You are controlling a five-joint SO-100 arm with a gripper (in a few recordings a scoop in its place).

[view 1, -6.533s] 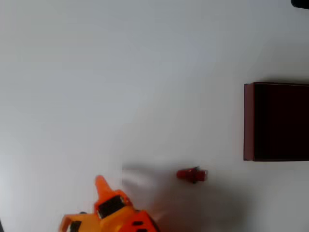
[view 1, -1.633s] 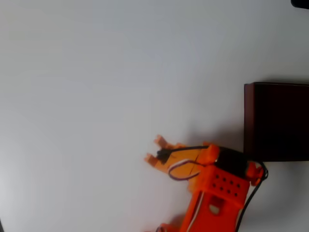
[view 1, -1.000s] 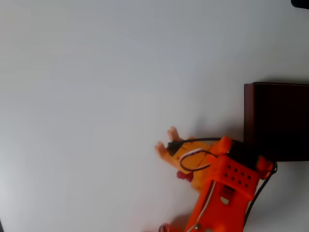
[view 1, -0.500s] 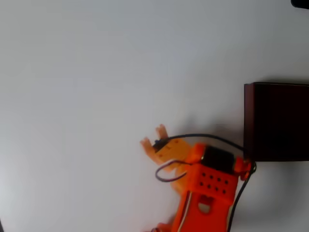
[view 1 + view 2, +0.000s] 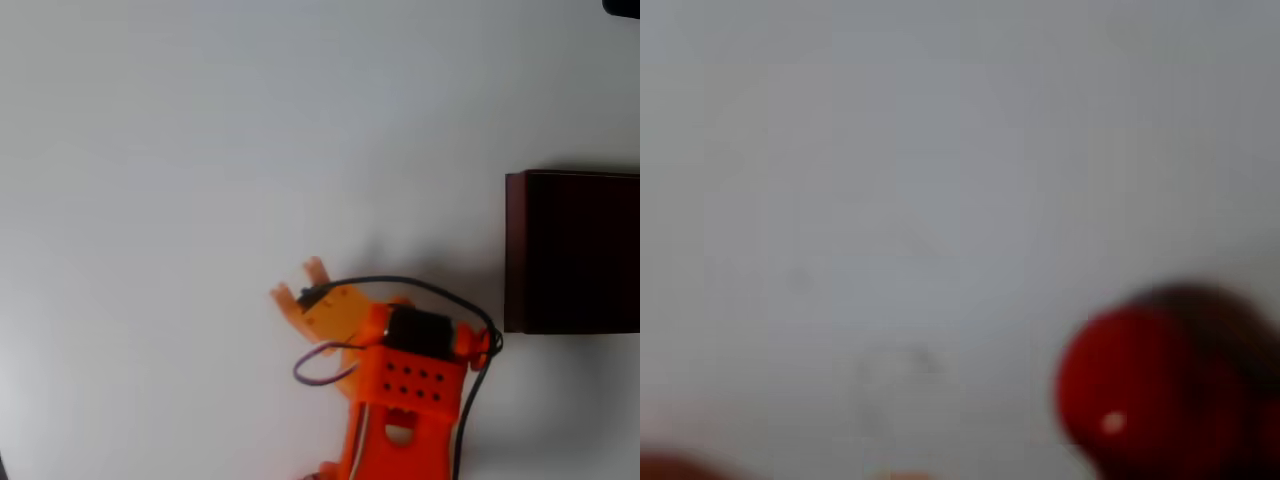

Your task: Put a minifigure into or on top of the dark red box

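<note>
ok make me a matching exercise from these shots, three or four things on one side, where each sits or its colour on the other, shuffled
Things:
1. dark red box
2. hand
3. table
4. blurred red round shape

Descriptions:
A. pale surface across most of the overhead view
B. orange, two fingertips pointing up-left in the overhead view
C. lower right of the wrist view, close to the lens
D. right edge of the overhead view, dark interior

Pairs: 1-D, 2-B, 3-A, 4-C

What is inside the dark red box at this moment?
In the overhead view the dark red box shows only a very dark interior, with no object visible. Its right part is cut off by the picture edge, so that part cannot be checked.
</note>
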